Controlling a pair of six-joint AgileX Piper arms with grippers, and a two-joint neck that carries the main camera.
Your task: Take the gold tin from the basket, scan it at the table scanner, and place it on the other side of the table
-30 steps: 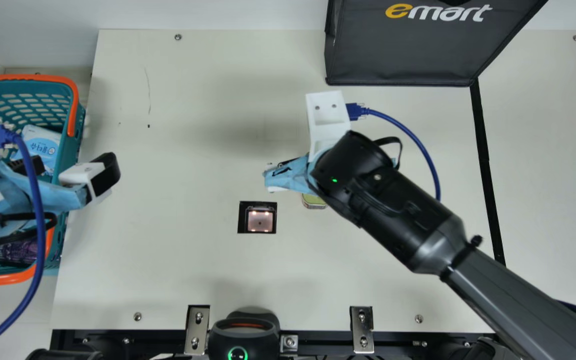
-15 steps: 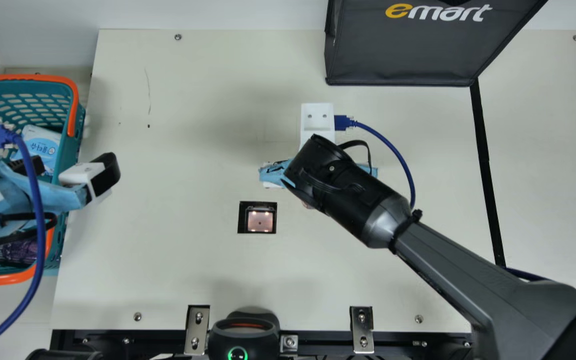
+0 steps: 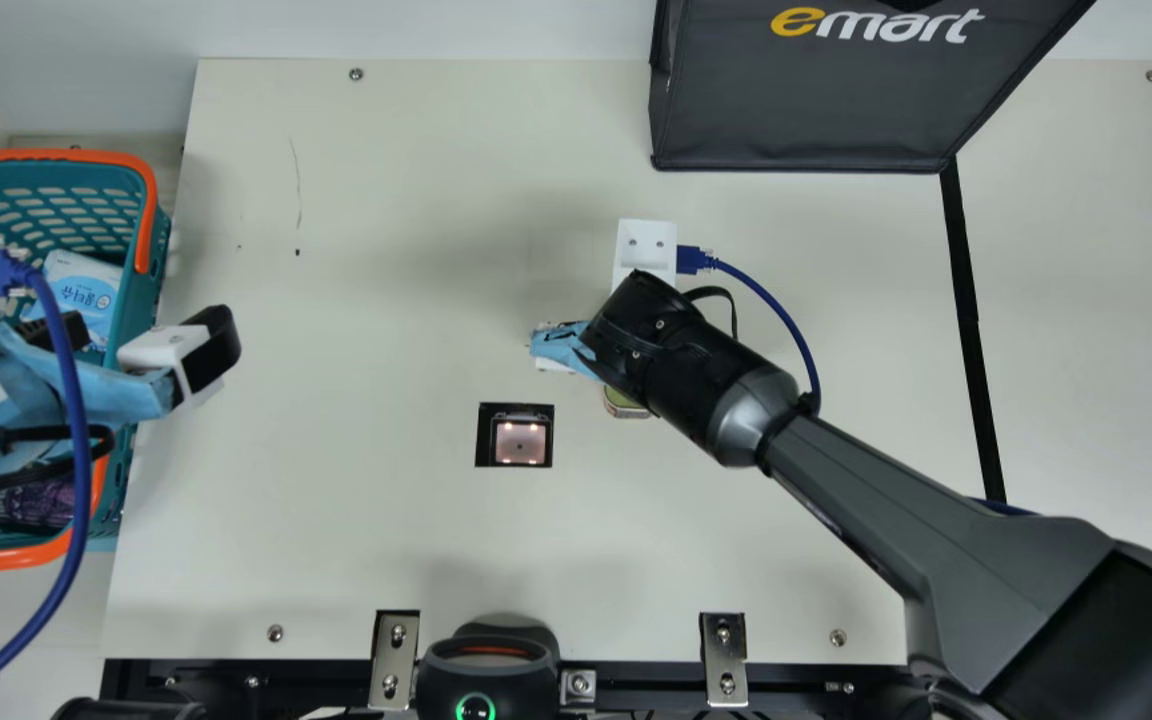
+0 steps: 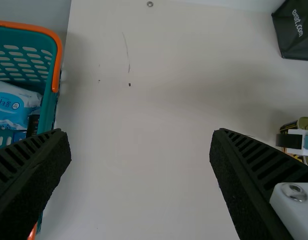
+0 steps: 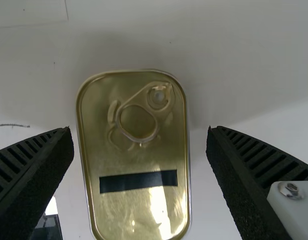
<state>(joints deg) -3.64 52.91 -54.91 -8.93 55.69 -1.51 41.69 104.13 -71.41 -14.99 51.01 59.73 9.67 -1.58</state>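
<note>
Main view evenly bright, table [image 3: 386, 540] softly shadowed toward eleven o'clock, scanner [image 3: 521, 442] glowing toward seven; right wrist view, glare on tin [image 5: 141, 160].

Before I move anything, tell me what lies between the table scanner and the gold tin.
Only bare cream tabletop lies between the scanner and the gold tin, as the main view shows.

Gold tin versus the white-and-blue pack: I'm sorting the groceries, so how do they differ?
The gold tin is metal with a pull ring; the white-and-blue pack looks soft-wrapped, with no ring in sight.
The tin rests on the table, below the right end effector's open fingers; the pack lies in the basket.
Neither is gripped.
</note>
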